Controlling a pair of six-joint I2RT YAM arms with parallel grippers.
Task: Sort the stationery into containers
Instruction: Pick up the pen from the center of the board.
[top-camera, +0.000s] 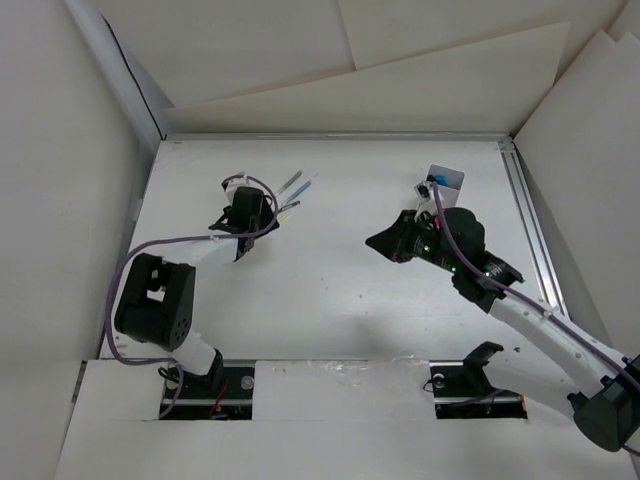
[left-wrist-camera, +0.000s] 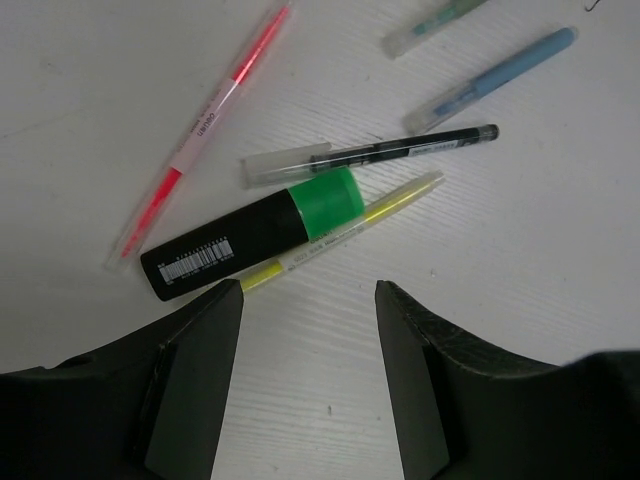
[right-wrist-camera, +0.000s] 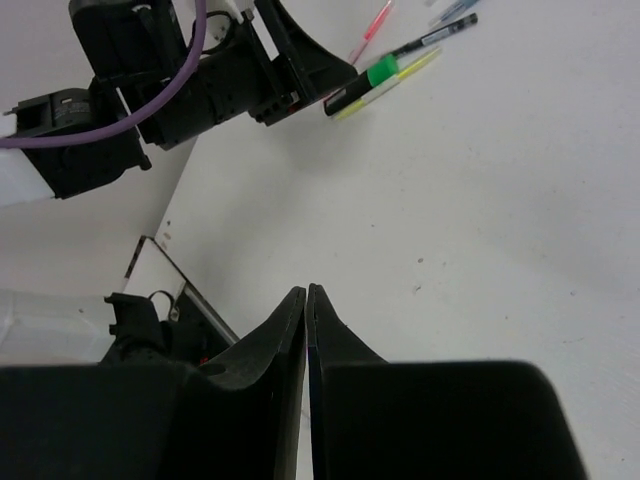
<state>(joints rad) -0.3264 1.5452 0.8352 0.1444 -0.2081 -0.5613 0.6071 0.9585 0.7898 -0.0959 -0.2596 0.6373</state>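
Fingers (left-wrist-camera: 200, 380) of the left gripper (left-wrist-camera: 308, 290) stand released, green-capped highlighter (left-wrist-camera: 255, 232) just beyond at 11 o'clock, axis 8-to-2, well apart from the clenched, empty right gripper (right-wrist-camera: 306, 300).

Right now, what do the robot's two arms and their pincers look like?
Both the left arm and right arm pair white tubular links with chunky black joint housings. A purple cable loops along each. The left gripper and right gripper have matte black wedge-shaped fingers. Small green lights glow on the right wrist.
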